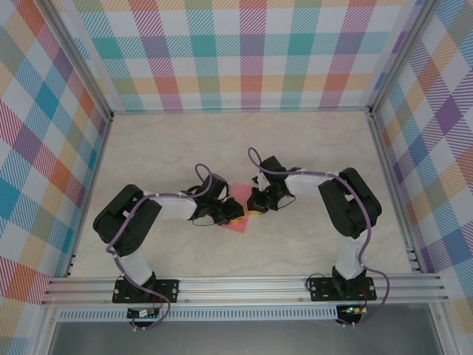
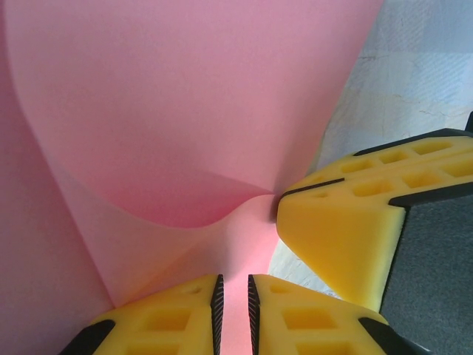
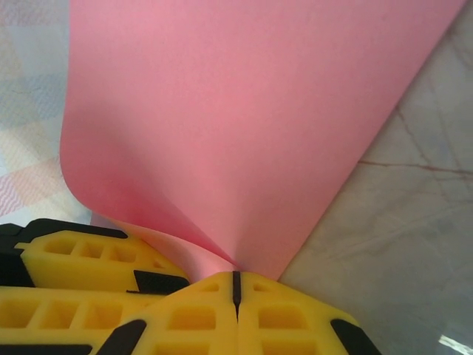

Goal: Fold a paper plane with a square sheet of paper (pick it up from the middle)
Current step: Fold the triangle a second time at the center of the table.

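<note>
Gripping the sheet (image 2: 185, 103) over the middle of the counter (image 1: 222, 140), the right claw is clenched on it and the left claw (image 2: 233, 307) is part open, their tips nearly touching. It billows away ahead of both, and neither arm looks nearer.

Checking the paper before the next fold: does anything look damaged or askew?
The sheet is not flat: pinched by the right gripper, it buckles, with a curved dent running to the right gripper's tip. No tear shows.
</note>
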Tool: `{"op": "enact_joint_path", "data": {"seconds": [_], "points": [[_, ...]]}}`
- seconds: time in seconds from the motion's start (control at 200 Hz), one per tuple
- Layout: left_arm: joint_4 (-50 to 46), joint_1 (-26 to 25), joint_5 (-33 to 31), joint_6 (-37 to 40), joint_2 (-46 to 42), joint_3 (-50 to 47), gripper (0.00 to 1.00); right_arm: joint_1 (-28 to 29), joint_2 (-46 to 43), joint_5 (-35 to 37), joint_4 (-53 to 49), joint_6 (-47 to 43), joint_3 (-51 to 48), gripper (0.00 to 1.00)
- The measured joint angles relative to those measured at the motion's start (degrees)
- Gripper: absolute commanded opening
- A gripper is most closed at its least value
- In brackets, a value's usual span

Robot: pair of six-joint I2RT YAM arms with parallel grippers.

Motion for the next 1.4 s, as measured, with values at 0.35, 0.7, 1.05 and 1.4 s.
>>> {"op": "enact_joint_path", "data": {"seconds": [0.35,0.7,1.05,1.4], "points": [[-4.09,-0.17,-6.56,1.79,-4.87,1.20,0.19,0.44,0.42,2.67,-2.75,-1.51,1.70,0.04],[-4.26,-0.22,-10.32,3.08,-5.01,2.43,0.18,0.48,0.74,2.89,-3.61,-2.49,2.32,0.04],[-8.04,-0.24,-13.53,3.28,-1.07,3.82,0.18,0.48,1.22,2.86,-4.48,-2.58,3.02,0.03],[-13.92,-0.63,-19.47,4.83,-0.85,6.86,0.18,0.48,1.66,2.93,-5.42,-2.80,3.69,0.03]]}}
